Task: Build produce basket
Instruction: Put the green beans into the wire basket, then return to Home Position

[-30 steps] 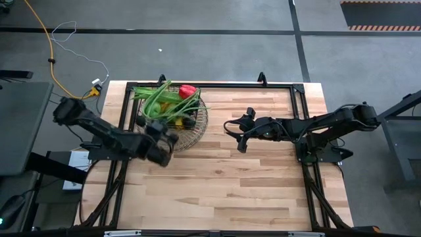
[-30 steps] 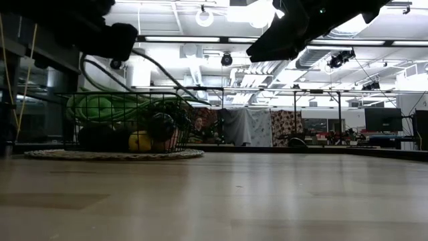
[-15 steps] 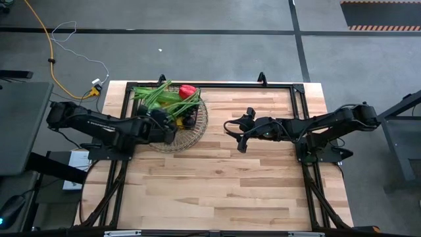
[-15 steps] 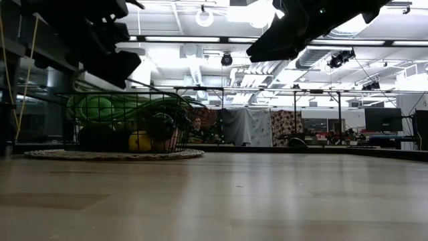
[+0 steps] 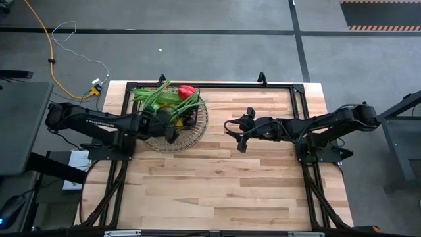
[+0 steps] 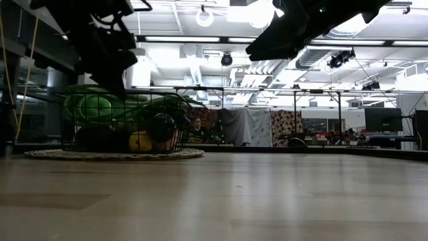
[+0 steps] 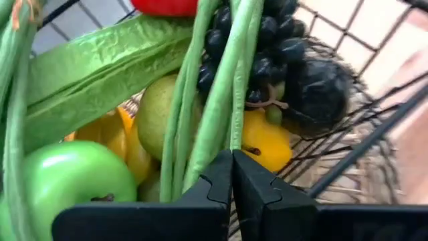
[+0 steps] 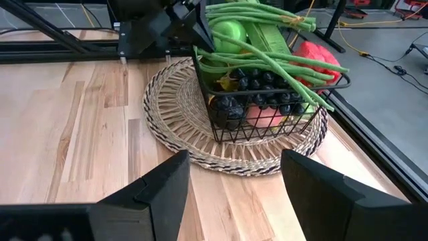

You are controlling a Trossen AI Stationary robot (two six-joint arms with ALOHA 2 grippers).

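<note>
Left pincer (image 7: 232, 175) closed, empty, at the basket (image 5: 172, 118) rim, just before the long green beans (image 7: 221, 100); nudge produce gently (avoid snagging wire). Right pincer (image 5: 235, 135) open, empty, waits well clear of the basket over the desk (image 5: 223, 184)

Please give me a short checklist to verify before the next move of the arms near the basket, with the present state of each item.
1. Left gripper shut, holding nothing: ok.
2. Left gripper clear of the long green beans: not ok, its tips are right against them.
3. Basket upright on the woven mat: ok.
4. Right gripper open, apart from the basket: ok.
5. Red pepper settled firmly on top: cannot tell.
</note>
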